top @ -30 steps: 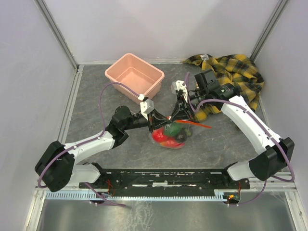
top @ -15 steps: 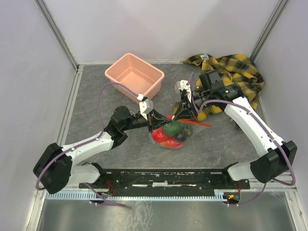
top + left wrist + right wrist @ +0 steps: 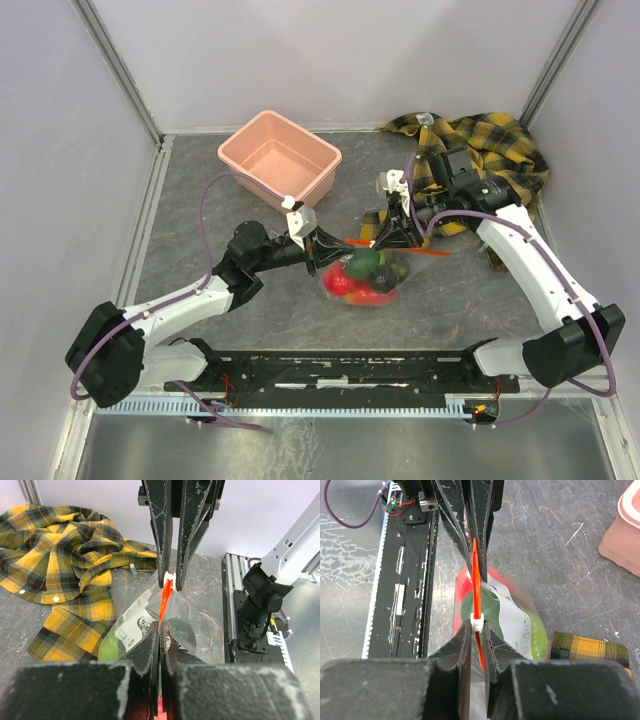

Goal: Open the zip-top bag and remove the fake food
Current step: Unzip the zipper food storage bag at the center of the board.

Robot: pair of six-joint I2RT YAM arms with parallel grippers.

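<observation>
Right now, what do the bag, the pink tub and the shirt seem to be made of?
The zip-top bag: thin clear plastic film, glossy; the fake food shows through it. The pink tub: probably moulded plastic, with smooth, even walls. The plaid shirt: woven cloth, lying in soft folds.

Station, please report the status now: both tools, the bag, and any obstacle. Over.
Left tool shut on zip strip; right tool shut on white slider. Fruits inside bag. Shirt near bag, tub aside.
</observation>
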